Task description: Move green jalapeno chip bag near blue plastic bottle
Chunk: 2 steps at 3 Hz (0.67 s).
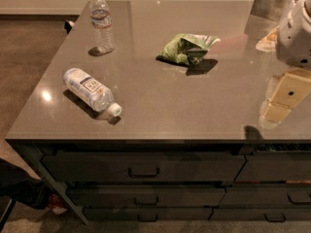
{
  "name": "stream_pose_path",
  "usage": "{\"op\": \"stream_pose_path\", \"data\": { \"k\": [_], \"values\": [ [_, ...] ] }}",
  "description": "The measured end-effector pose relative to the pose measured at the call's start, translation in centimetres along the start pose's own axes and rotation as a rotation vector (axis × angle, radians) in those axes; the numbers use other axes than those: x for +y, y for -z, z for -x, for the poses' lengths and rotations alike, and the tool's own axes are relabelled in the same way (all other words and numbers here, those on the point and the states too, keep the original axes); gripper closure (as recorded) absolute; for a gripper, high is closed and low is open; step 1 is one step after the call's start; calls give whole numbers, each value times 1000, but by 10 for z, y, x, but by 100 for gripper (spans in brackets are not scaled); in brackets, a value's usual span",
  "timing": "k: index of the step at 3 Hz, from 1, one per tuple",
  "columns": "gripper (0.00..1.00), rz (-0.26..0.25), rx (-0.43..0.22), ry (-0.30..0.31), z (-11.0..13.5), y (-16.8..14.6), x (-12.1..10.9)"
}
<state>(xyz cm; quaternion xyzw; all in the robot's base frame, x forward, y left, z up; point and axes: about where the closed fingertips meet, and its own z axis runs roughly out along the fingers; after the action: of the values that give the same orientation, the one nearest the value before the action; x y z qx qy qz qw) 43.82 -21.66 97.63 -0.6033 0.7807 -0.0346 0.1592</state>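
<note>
The green jalapeno chip bag (pixel 187 48) lies crumpled on the grey counter (pixel 194 106), right of centre and towards the back. The blue plastic bottle (pixel 91 91) lies on its side at the front left, its white cap pointing to the front right. My gripper (pixel 284 98) shows as a beige part at the right edge, below the white arm housing (pixel 295 30). It hangs over the counter's right side, to the right of the bag and in front of it, well apart from it. It holds nothing that I can see.
A slimmer clear bottle (pixel 101 22) with a narrow red-and-blue band stands upright at the back left. A metal container (pixel 266 4) and a pale object (pixel 267 40) sit at the back right. Drawers (pixel 143 169) run below the front edge.
</note>
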Motion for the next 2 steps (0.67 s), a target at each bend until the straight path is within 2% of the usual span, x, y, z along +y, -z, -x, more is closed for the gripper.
{"op": "stream_pose_path", "data": {
  "k": [1,2],
  "values": [
    [0,0,0,0,0,0,0],
    [0,-6,-15,-26,2,-3,-12]
  ]
}}
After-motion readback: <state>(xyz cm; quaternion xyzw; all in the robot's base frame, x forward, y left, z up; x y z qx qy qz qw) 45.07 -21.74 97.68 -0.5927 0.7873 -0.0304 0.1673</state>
